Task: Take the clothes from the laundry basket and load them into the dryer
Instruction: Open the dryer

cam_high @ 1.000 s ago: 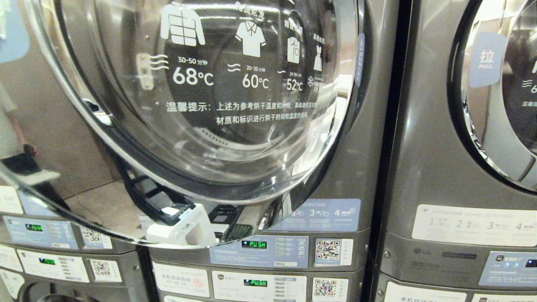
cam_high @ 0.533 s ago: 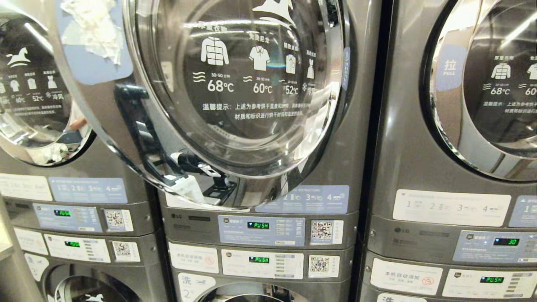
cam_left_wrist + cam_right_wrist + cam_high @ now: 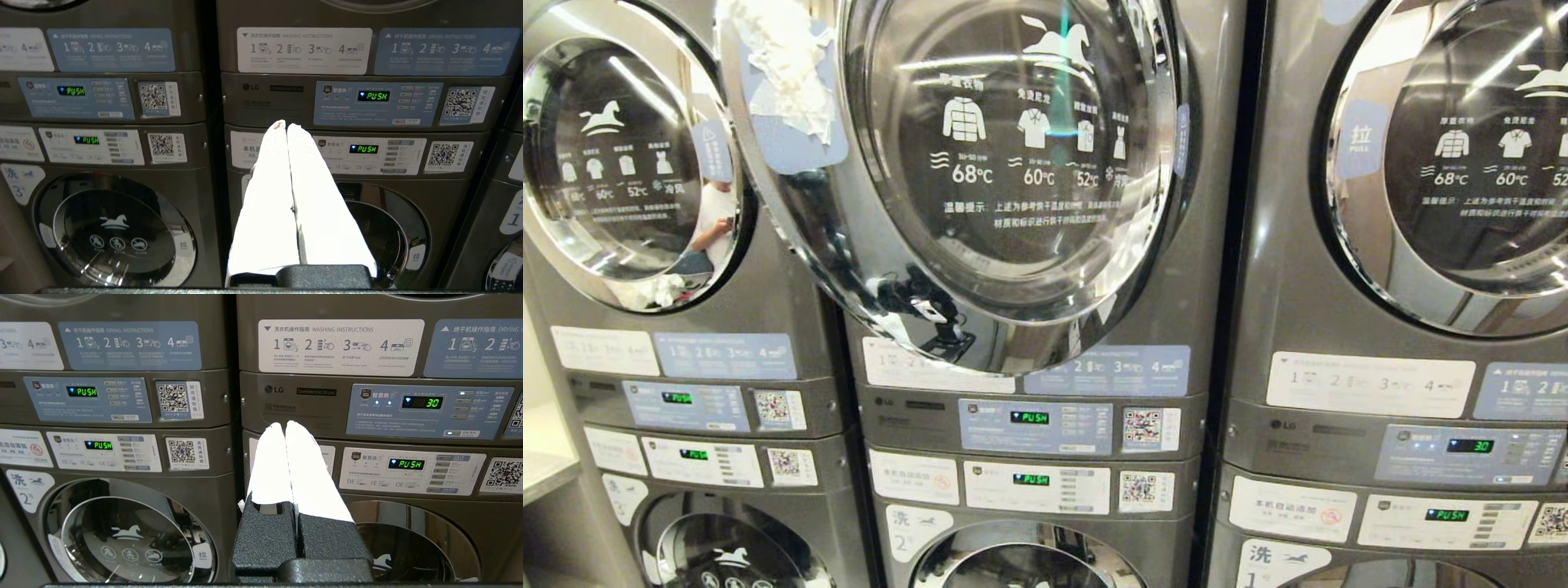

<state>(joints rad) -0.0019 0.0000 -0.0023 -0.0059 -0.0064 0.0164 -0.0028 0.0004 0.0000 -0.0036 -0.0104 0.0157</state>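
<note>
The dryer's chrome-rimmed round glass door [image 3: 1013, 163] fills the middle of the head view, above the stack marked 2. Its left edge stands out over the neighbouring stack, so it hangs ajar. The clothes and the laundry basket are out of view. Neither arm shows in the head view. My left gripper [image 3: 286, 124] is shut and empty, its white fingers pointing at the control panels [image 3: 376, 102] of stack 2. My right gripper [image 3: 284, 424] is also shut and empty, in front of the panels of the stack to the right.
A like grey stack marked 3 [image 3: 629, 163] stands on the left and one marked 1 [image 3: 1462, 163] on the right, its display reading 30. Smaller round washer doors [image 3: 114, 232] sit below. Torn white paper [image 3: 784, 82] clings to the dryer door's rim.
The whole head view has drawn back from the dryer door, which looks smaller now, and all three stacks have come into sight.
</note>
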